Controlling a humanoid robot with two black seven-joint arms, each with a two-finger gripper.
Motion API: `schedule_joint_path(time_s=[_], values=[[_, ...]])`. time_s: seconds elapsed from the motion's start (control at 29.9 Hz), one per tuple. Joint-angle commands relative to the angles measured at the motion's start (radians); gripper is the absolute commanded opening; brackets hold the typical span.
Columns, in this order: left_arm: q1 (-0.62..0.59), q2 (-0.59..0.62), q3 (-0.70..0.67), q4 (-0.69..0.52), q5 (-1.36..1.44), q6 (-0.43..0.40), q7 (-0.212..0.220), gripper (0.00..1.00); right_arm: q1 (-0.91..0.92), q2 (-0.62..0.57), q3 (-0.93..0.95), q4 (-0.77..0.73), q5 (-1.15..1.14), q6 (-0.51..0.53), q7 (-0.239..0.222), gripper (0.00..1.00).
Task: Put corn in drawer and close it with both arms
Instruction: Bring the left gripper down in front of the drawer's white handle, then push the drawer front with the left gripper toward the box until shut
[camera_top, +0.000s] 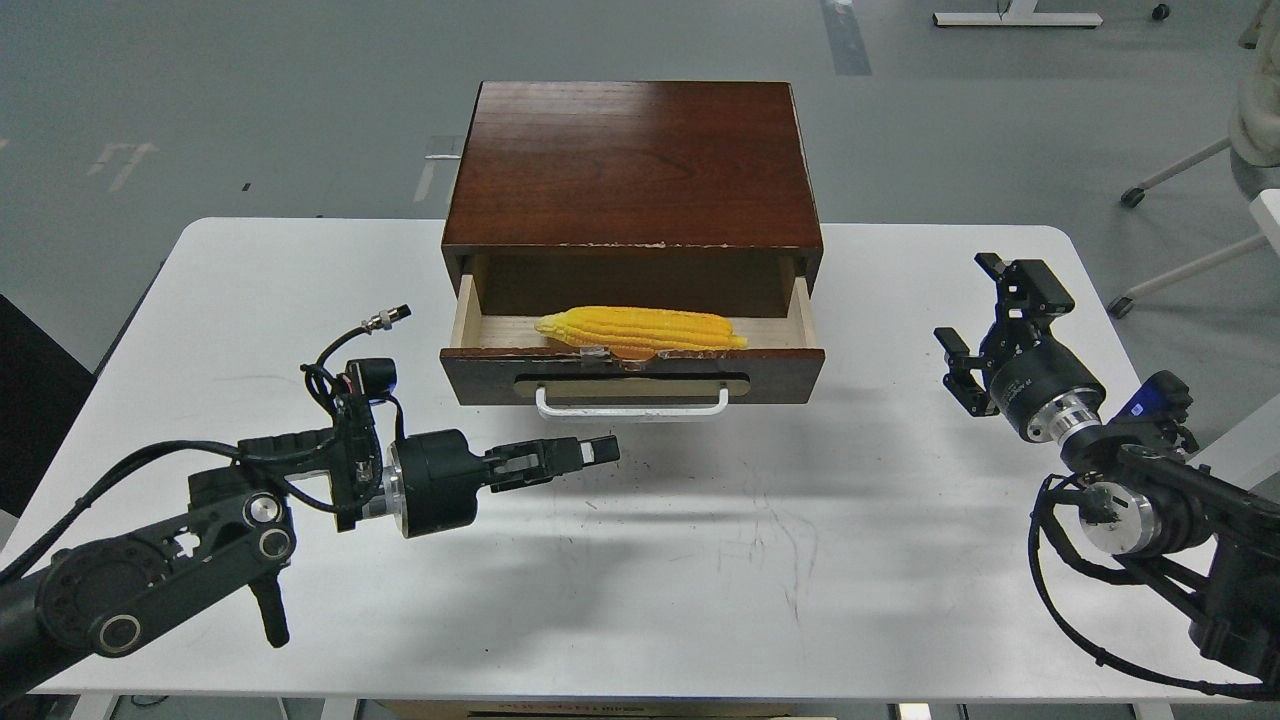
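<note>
- The corn (640, 328): bright yellow, rows of kernels along its length, a deeper orange tinge on the side toward the drawer front.
- The drawer (632, 372): dark reddish-brown front, pale wood inside, pale chips along its top edge.
- The handle (632, 408) on the drawer front: white bar on a tan oblong plate.
- The cabinet (630, 165) around the drawer: glossy red-brown, faint wood grain.
- The table (700, 560) under the cabinet: white, with fine grey scuffs.
- Both arms: black with silver rings.
</note>
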Motion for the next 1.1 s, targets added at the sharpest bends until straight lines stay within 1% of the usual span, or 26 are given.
schedule_joint_path(time_s=[0.0, 0.37, 0.74, 0.87, 1.07], values=[[-0.007, -0.001, -0.001, 0.008, -0.030, -0.004, -0.001, 0.00, -0.005, 0.001, 0.000, 0.001, 0.000, 0.001, 0.000, 1.00], [-0.018, 0.001, -0.017, 0.012, -0.068, -0.021, -0.001, 0.00, -0.005, 0.000, 0.000, 0.001, 0.000, 0.001, 0.000, 1.00], [-0.030, -0.004, -0.034, 0.084, -0.070, -0.018, -0.001, 0.00, -0.010, 0.000, 0.000, 0.001, 0.000, 0.001, 0.000, 1.00], [-0.045, -0.030, -0.038, 0.115, -0.073, -0.018, -0.002, 0.00, -0.010, 0.000, 0.000, 0.002, 0.000, 0.001, 0.000, 1.00], [-0.064, -0.038, -0.047, 0.144, -0.090, -0.015, -0.001, 0.00, -0.017, 0.000, 0.000, 0.002, 0.000, -0.001, 0.000, 1.00]])
